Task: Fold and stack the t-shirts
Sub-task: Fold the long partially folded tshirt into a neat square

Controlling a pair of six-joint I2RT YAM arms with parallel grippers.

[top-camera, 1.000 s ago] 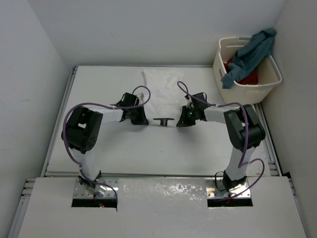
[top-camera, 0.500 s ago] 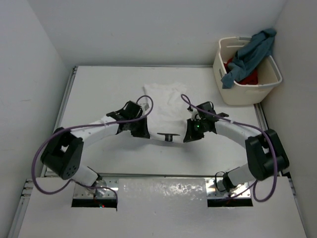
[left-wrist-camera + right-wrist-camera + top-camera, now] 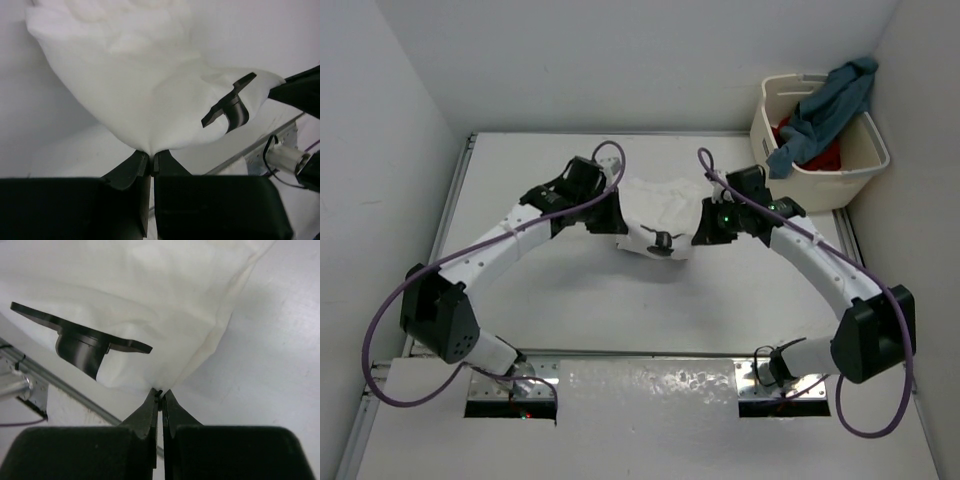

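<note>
I have both arms reaching out over the table (image 3: pixel 520 290), and I place everything from the basket (image 3: pixel 820 190) at the far right corner.

The white shirt (image 3: pixel 655 205) is out of the basket, well to its left and a little nearer to me. It is bunched and lifted along its near edge, held up between the two grippers, while its far part rests on the table.

My left gripper (image 3: pixel 151 157) is on the shirt's side farthest from the basket. Its fingers are pressed together on a pinch of white cloth, and in the left wrist view the fabric fans up and away from the tips. My right gripper (image 3: pixel 160 392) is on the side nearest the basket, though well apart from it. Its fingers are also clamped tight, with a fold of the shirt's edge caught between the tips.

A black T-shaped piece (image 3: pixel 663 240) shows between the grippers at the shirt's near edge. I can't tell what it is or whether it touches the cloth.

The blue-grey shirt (image 3: pixel 825 105) is draped over the basket's far rim, partly inside and partly hanging up and out at the far right corner. The red shirt (image 3: pixel 825 158) is down inside the basket, mostly covered by the blue-grey one, with only a patch showing near the front wall.
</note>
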